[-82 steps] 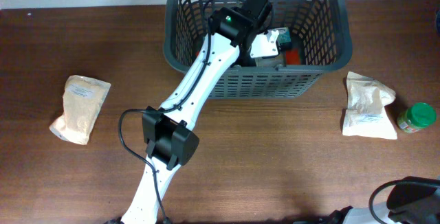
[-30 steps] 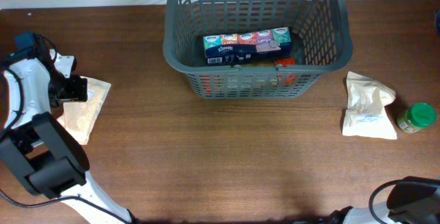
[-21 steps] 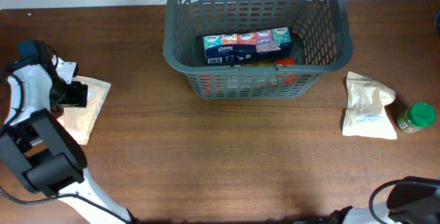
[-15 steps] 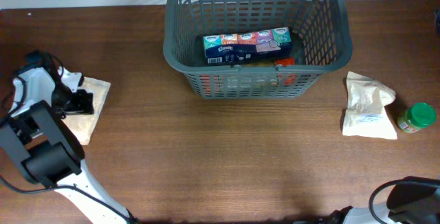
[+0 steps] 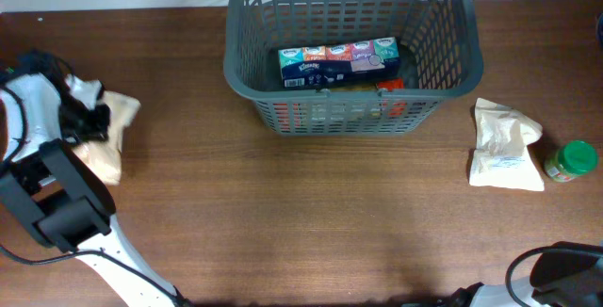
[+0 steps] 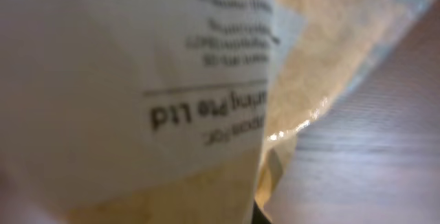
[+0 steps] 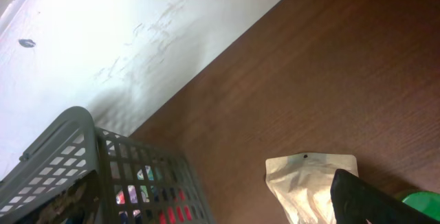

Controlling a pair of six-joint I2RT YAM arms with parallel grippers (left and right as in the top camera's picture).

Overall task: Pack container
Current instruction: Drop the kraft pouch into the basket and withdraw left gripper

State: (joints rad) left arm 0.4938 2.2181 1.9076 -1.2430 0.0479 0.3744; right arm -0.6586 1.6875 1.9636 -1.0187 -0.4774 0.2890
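The container [image 5: 349,119], a dark grey lattice basket, stands at the back middle of the table with a colourful tissue pack [image 5: 339,62] lying in it. At the far left my left gripper [image 5: 87,119] is shut on the middle of a tan pouch [image 5: 105,137], which is bunched up there. In the left wrist view that pouch [image 6: 137,80] and its white printed label fill the frame and hide the jaws. My right gripper [image 7: 206,200] is open with nothing between its fingers; it is high above the table, with the container [image 7: 103,176] to its left.
A second pale pouch [image 5: 506,145] lies at the right, with a green-lidded jar [image 5: 572,161] beside it. Both show in the right wrist view, the pouch [image 7: 309,183] partly behind a dark finger [image 7: 371,200]. Red packaging shows low in the basket.
My left arm came out of the basket and over to the left pouch. Its gripper has closed on the pouch, whose middle is now pinched and bunched up.
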